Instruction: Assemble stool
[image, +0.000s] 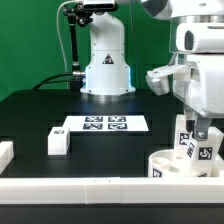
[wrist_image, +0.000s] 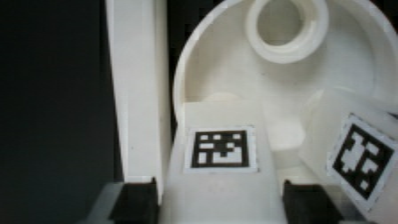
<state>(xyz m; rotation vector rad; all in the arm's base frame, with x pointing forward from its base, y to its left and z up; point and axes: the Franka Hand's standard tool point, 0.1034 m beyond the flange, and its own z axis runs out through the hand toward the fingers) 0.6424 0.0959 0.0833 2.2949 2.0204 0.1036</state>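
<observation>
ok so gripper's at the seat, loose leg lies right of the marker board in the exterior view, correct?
No: the loose leg lies to the exterior view's left of the marker board, not its right. The gripper is at the seat, as the exterior view shows.

You had open table (image: 30, 118) between the marker board (image: 105, 123) and the front rail (image: 100, 186); a loose leg (image: 57, 142) stood in that lane; toward the exterior view's right the seat (image: 172, 160) crowded the rail.
</observation>
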